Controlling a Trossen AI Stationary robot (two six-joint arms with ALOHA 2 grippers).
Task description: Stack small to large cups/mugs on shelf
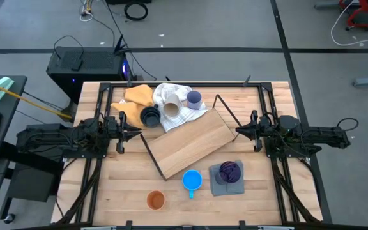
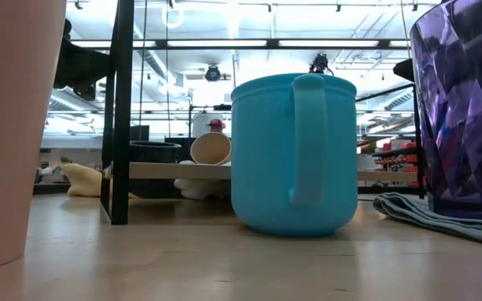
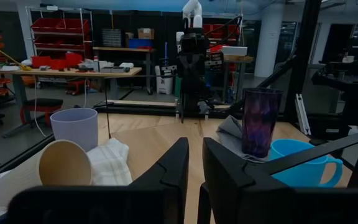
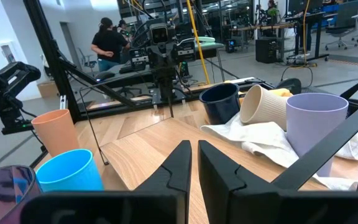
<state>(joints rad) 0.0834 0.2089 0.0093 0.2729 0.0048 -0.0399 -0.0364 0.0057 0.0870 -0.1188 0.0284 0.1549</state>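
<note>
The shelf [image 1: 190, 142] is a light-wood board with a black wire frame, lying slantwise mid-table. Behind its far edge the lavender cup [image 1: 194, 98] stands on a white cloth, where the beige cup [image 1: 170, 108] lies on its side. The dark navy mug [image 1: 149, 116] stands beside them. Toward the near edge, the bright blue mug [image 1: 192, 180] and orange cup [image 1: 156, 200] stand on the tabletop, and the purple cup [image 1: 230, 171] stands on a grey cloth. My left gripper [image 1: 135, 133] hovers shut at the shelf's left, and my right gripper [image 1: 237, 131] hovers shut at its right. Neither touches anything.
A yellow cloth [image 1: 139, 96] lies at the far left beside the white cloth [image 1: 179, 114]. The grey cloth [image 1: 217, 185] lies under the purple cup. Black frame rails [image 1: 268, 102] run along the table's sides. A person [image 4: 109, 42] stands in the room beyond.
</note>
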